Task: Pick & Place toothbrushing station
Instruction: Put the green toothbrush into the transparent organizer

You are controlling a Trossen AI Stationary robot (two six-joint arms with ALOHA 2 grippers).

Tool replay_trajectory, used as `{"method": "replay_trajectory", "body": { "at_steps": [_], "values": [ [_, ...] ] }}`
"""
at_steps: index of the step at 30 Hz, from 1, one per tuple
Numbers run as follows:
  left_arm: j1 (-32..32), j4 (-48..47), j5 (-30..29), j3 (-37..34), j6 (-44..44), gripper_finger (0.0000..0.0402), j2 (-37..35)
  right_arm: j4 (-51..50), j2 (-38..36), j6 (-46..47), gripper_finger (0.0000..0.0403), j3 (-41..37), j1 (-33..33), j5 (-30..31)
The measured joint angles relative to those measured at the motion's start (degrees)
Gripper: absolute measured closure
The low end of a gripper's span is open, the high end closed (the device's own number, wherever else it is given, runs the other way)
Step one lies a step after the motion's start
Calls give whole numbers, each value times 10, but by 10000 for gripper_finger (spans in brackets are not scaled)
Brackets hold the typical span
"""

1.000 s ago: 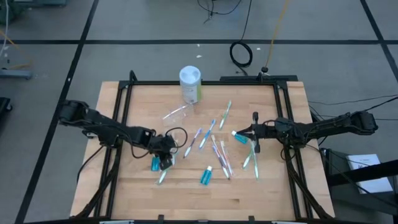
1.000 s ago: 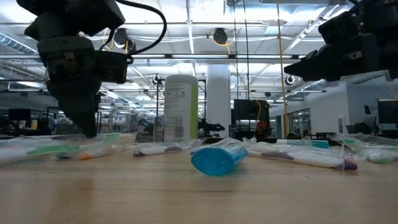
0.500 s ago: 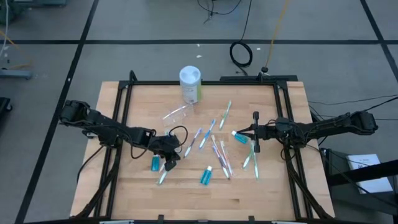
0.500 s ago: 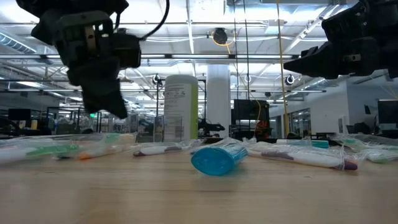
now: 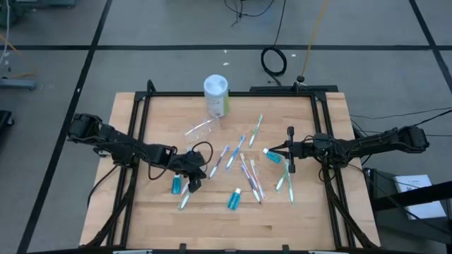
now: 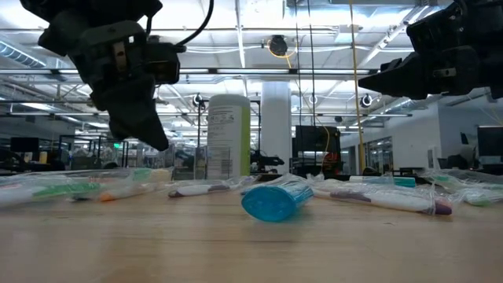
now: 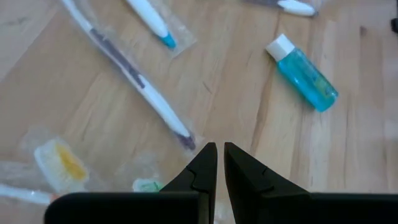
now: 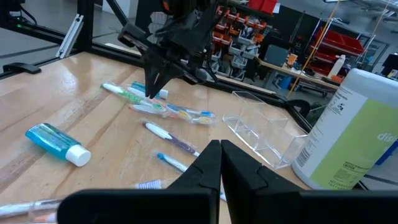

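Left claw (image 5: 191,180) sits lower left of centre in the high view, over the wooden surface (image 5: 162,219), beside a teal toothpaste tube (image 5: 176,185) and a toothbrush (image 5: 185,197). Right claw (image 5: 270,151) is right of centre, tip at a second tube (image 5: 272,156). A third tube (image 5: 234,200) lies lower centre. Toothbrushes (image 5: 236,149) are scattered mid-frame. The clear cup (image 5: 200,129) lies on its side upper centre, just below a white-capped canister (image 5: 216,95).

Low view: left claw (image 6: 145,134) hangs upper left, clear of the surface (image 6: 251,251), holding nothing. A teal tube (image 6: 273,201) lies centre, the canister (image 6: 228,135) behind it; toothbrushes (image 6: 196,189) lie in a row across mid-frame. The right arm is at upper right.

Left wrist view: claw (image 7: 217,158) fingers nearly pressed together, a thin gap, nothing pinched. A toothbrush (image 7: 134,81) lies just ahead, a tube (image 7: 303,71) upper right.

Right wrist view: claw (image 8: 220,152) pressed together, empty. Cup (image 8: 261,132) right of centre, canister (image 8: 354,130) far right, tube (image 8: 57,144) left, left claw (image 8: 152,84) above toothbrushes (image 8: 165,111).
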Motion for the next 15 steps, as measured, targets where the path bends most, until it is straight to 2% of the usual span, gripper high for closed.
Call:
{"method": "replay_trajectory", "body": {
  "at_steps": [7, 11, 15],
  "values": [
    [1, -11, 23, 0, -45, 368, 0, 0, 0, 0, 399, 0, 0, 0],
    [4, -22, 44, 0, -14, 360, 0, 0, 0, 0, 399, 0, 0, 0],
    [16, -22, 38, 0, 39, 325, 0, 0, 0, 0, 399, 0, 0, 0]
  ]
}}
